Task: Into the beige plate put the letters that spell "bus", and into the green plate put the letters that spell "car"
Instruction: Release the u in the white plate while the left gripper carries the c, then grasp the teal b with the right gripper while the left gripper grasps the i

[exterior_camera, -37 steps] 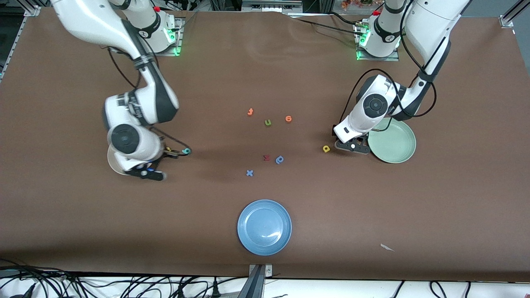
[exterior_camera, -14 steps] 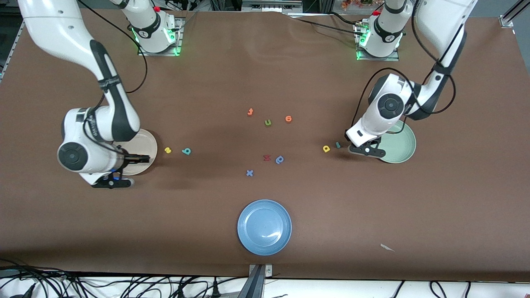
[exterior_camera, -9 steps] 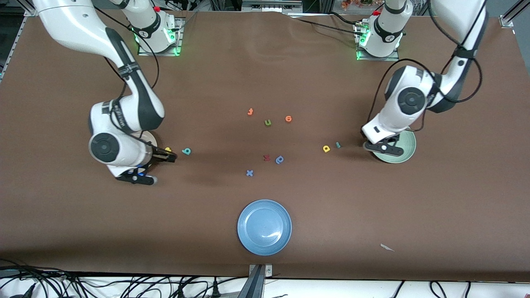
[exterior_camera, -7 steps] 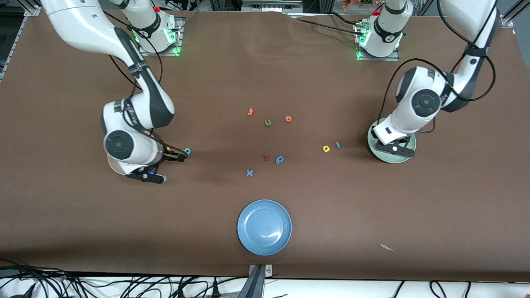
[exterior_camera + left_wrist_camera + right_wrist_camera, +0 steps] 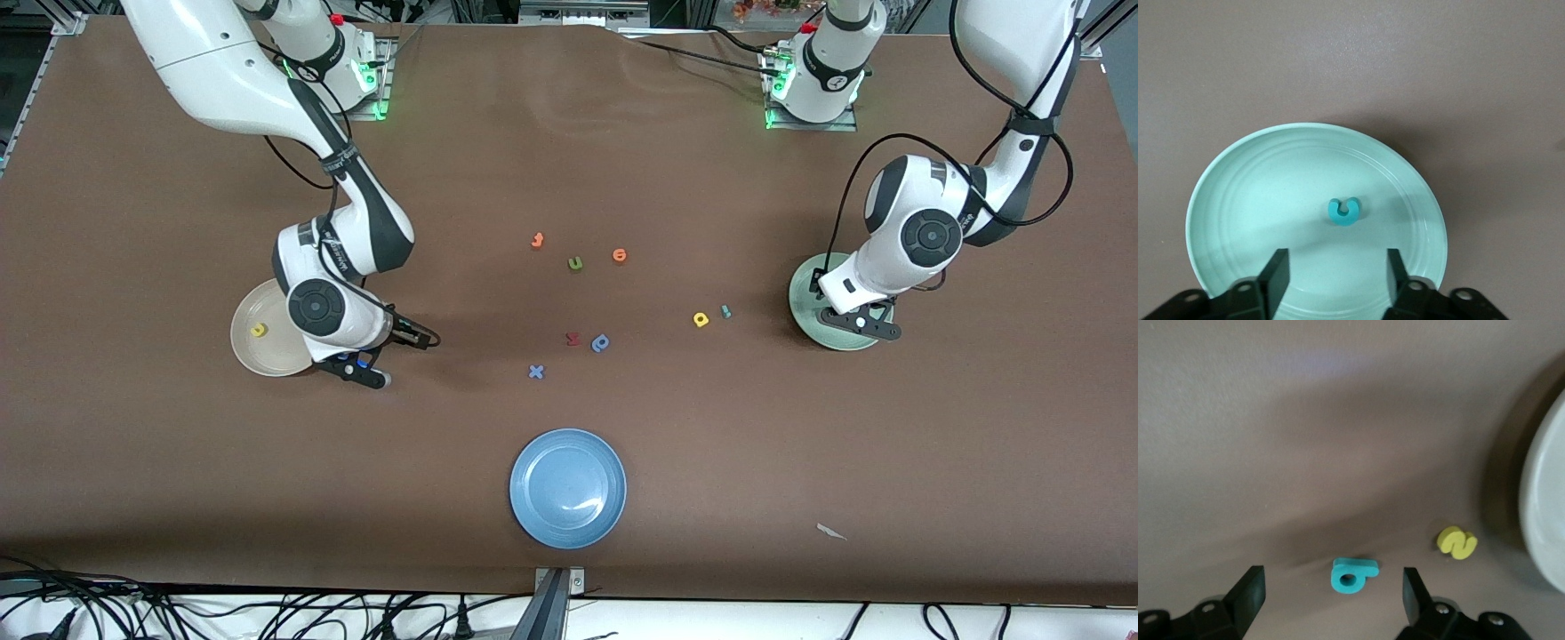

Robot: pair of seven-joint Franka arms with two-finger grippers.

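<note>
The green plate [image 5: 1218, 180] holds the teal "c" [image 5: 1344, 211], which lies loose near its middle. My left gripper [image 5: 1335, 279] hangs open over this plate [image 5: 805, 293], with nothing between its fingers. The yellow "a" [image 5: 701, 319] and the thin teal "r" [image 5: 725, 311] lie on the table beside the plate, toward the middle. The beige plate [image 5: 253, 356] holds a yellow "u" [image 5: 259, 330]. My right gripper [image 5: 1332, 600] is open low over the table, with the teal "b" [image 5: 1353, 574] between its fingers. The yellow "s" [image 5: 1457, 542] lies between the "b" and the beige plate [image 5: 1548, 513]. In the front view the right arm hides both.
Mid-table lie two orange letters [image 5: 537, 240] [image 5: 620, 255], an olive "u" [image 5: 575, 263], a red letter [image 5: 573, 339], a blue "p" [image 5: 601, 342] and a blue "x" [image 5: 535, 372]. A blue plate [image 5: 567, 488] stands nearest the front camera. A paper scrap [image 5: 831, 532] lies toward the left arm's end.
The left gripper carried the teal "c" over the green plate and opened; the "c" now lies in it. The right gripper moved from the beige plate to over the "b".
</note>
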